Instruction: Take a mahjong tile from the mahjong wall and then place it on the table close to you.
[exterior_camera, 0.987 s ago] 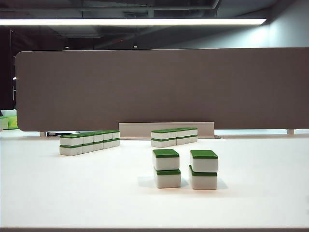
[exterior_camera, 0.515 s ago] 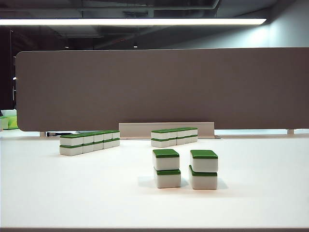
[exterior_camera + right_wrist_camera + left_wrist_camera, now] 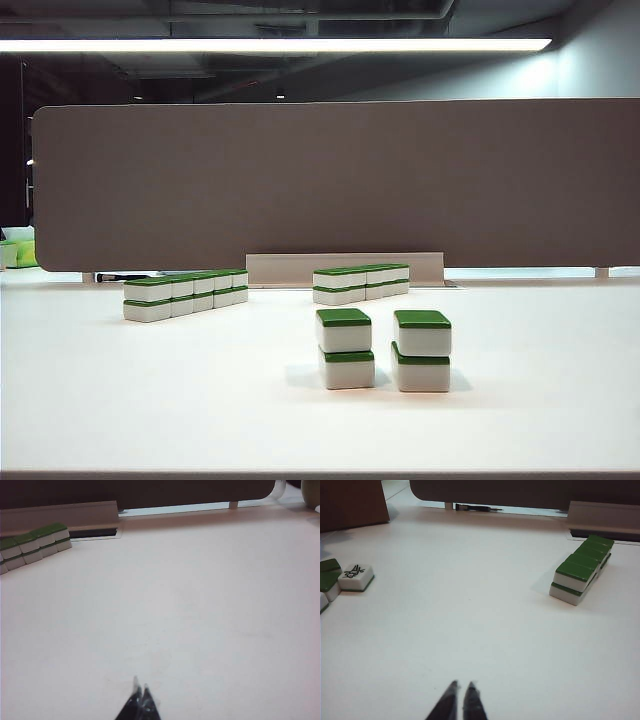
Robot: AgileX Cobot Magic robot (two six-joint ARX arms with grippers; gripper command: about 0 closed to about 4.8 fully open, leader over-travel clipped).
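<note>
The mahjong wall [image 3: 186,295] is the longer two-high row of white tiles with green backs at the left on the white table [image 3: 150,400]. The left wrist view shows it end-on [image 3: 581,571], far ahead of my left gripper [image 3: 461,685], which is shut and empty over bare table [image 3: 470,610]. My right gripper [image 3: 140,686] is also shut and empty above bare table [image 3: 210,610]. Neither gripper appears in the exterior view.
A shorter row [image 3: 360,282] lies right of the wall, also in the right wrist view [image 3: 33,545]. Two lone two-tile stacks [image 3: 345,348] [image 3: 421,350] stand nearer. A face-up tile [image 3: 356,577] and green-backed tiles [image 3: 328,578] lie off to one side. A brown-grey divider [image 3: 330,185] closes the back.
</note>
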